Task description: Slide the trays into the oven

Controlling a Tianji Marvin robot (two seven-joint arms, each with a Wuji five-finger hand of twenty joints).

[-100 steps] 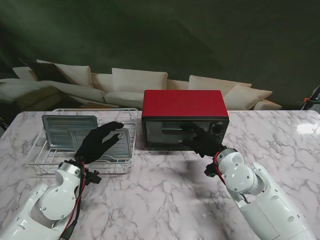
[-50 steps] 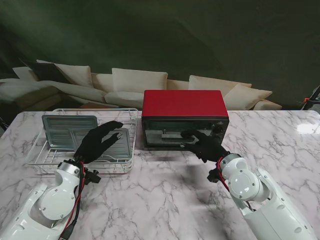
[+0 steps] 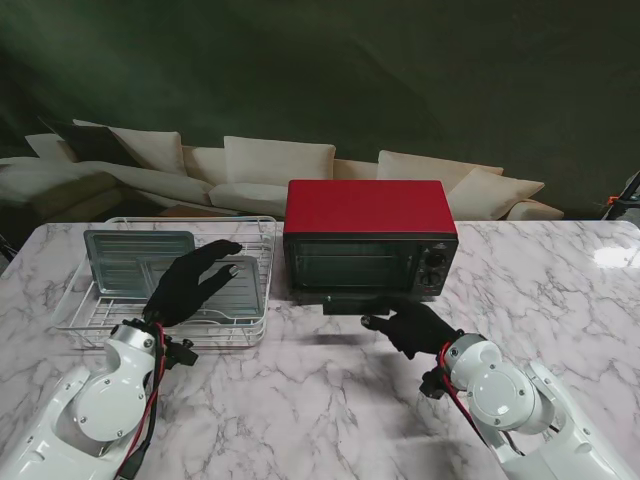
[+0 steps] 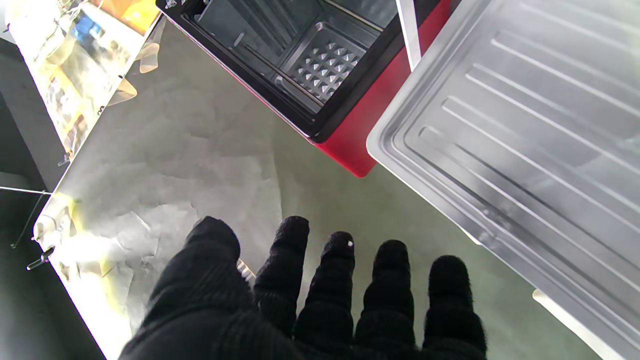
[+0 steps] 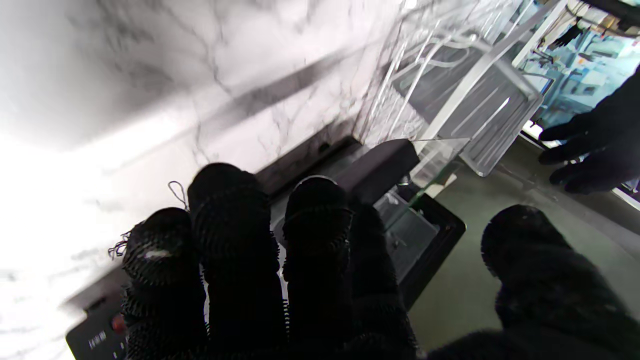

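Beside the spread-fingered left robot hand [image 3: 190, 287], trays [image 3: 135, 262] lean in their rack [image 3: 255, 325].

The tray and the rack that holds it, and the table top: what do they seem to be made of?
The tray looks like bare sheet metal, matte silver with pressed ribs. The rack seems to be thin wire, white or light-coated. The table top looks like glossy white marble with grey veins, possibly imitation.

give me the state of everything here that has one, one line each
oven: door pulled down, only partly open
trays: in the wire rack, not yet in the oven
left robot hand: open, fingers spread, over the rack
right robot hand: fingers on the door's front edge
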